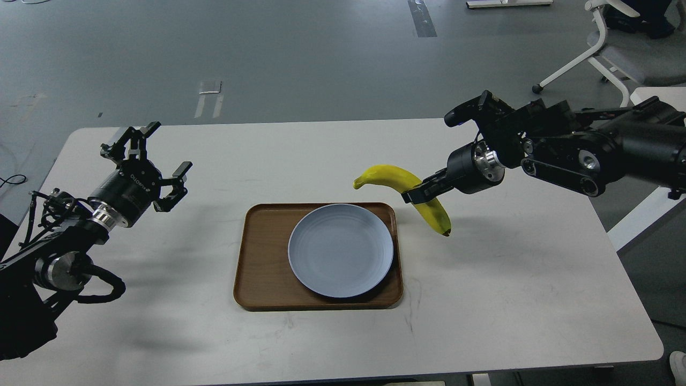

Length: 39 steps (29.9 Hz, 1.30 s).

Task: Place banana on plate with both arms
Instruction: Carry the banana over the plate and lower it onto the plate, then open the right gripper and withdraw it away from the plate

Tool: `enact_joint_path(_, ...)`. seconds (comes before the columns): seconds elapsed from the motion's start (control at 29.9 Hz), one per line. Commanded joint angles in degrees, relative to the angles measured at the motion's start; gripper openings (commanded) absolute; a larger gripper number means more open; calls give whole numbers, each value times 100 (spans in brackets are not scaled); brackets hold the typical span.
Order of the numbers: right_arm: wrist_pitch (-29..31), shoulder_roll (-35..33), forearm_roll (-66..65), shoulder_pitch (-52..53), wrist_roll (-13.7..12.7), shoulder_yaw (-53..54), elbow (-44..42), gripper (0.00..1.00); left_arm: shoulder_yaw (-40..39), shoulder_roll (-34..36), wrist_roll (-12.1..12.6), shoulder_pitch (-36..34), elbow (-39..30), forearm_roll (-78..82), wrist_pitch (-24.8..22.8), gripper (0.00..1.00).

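The yellow banana [394,178] hangs in the air just right of and behind the plate's far right rim, its greenish stem end to the left and its dark tip down to the right. My right gripper [415,194] is shut on the banana's middle. The pale blue-grey plate [341,250] lies on the brown wooden tray [262,257] at the table's middle. My left gripper [155,163] is open and empty over the table's left side, well away from the plate.
The white table [509,300] carries the tray and plate. A white office chair [616,48] stands on the grey floor at the back right. Another white tabletop edge [656,107] shows at the right, behind my right arm.
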Motion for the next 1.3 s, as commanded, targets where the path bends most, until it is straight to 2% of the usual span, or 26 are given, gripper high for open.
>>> enact_joint_path(0.0,32,480,321,3,0,-197,-109,0,1,7,-1,-5,0,0,0,99)
enact_joint_path(0.27,32,832,637,-14,0,-390,-171,1,1,-1,-1,3,0,0,0,99)
enact_joint_path(0.47,32,849,663,-49,0,-390,-171,19,1,-36,-1,3,0,0,0,99)
enact_joint_path(0.53,32,884,751,-58,0,-390,-180,29,1,-37,-1,3,0,0,0,99)
enact_joint_path(0.6,41,911,926,-67,0,-390,-180,47,1,-37,-1,3,0,0,0,99)
enact_joint_path(0.94,41,876,1138,-67,0,-381,-180,94,-8,-10,-1,-5,0,-9,0,99)
enact_joint_path(1.1,32,524,1393,-49,0,-267,-197,98,-8,7,-1,-5,0,-9,0,99)
enact_joint_path(1.27,-55,-624,2007,-320,0,749,-197,100,-8,7,-1,-5,0,-9,0,99)
